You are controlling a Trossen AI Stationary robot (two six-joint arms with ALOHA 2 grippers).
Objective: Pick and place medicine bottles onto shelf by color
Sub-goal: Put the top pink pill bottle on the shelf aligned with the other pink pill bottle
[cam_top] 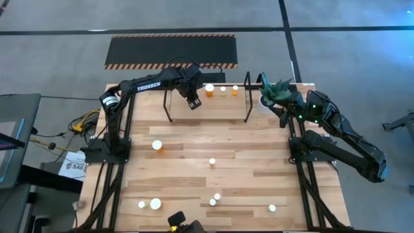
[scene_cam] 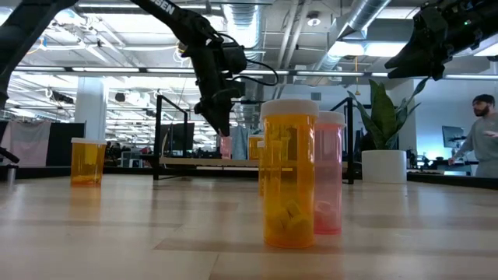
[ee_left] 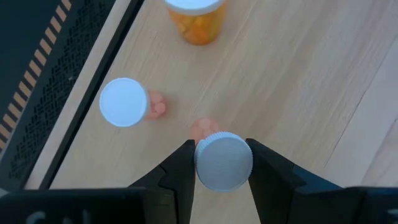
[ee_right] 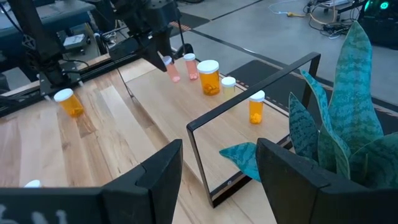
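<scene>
The shelf [cam_top: 223,107], a pale wooden board in a black rod frame, stands at the table's far middle. On it are a pink bottle [ee_left: 124,102], a large orange bottle [ee_right: 209,76], a small pale one [ee_right: 228,86] and a small orange one [ee_right: 256,106]. My left gripper [cam_top: 193,102] hangs over the shelf's left part, shut on a second pink bottle [ee_right: 169,68]. My right gripper [ee_right: 217,180] stands open at the far right, beside the plant, with nothing between its fingers. My left gripper pinches the pink bottle's white cap [ee_left: 206,163] between its two fingers [ee_left: 180,171], one on each side of the round cap. The fingers come steeply from above. The bottle hangs tilted below them, its bottom close over the shelf board; whether it touches the board I cannot tell.
Several loose bottles stand on the table: an orange one [cam_top: 157,146] at the left, one [cam_top: 212,161] in the middle, more near the front edge [cam_top: 156,204]. A white pot with a green plant [cam_top: 275,94] stands at the shelf's right end. A person [scene_cam: 481,136] is far behind the table.
</scene>
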